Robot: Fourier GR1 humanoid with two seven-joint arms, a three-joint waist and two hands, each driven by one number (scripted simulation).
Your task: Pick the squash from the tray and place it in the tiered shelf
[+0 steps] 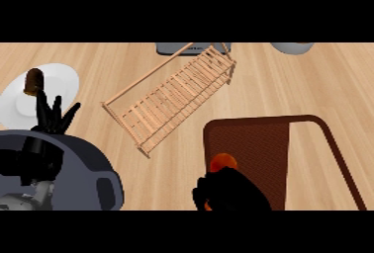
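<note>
An orange squash (223, 161) lies at the near left part of the dark brown tray (314, 148). My right hand (228, 191) comes in from the lower edge and curls over the squash, hiding its lower part; only the top of it shows above the fingers. The wooden slatted tiered shelf (175, 96) stands diagonally at the middle of the counter, up and left of the tray. My left hand (53, 116) rests at the left with fingers straight up, holding nothing.
A white plate (22, 101) with a brown object (33, 81) on it sits at the far left behind the left hand. A grey item (191, 48) and a grey bowl (292, 47) lie at the back edge. Bare wood lies right of the shelf.
</note>
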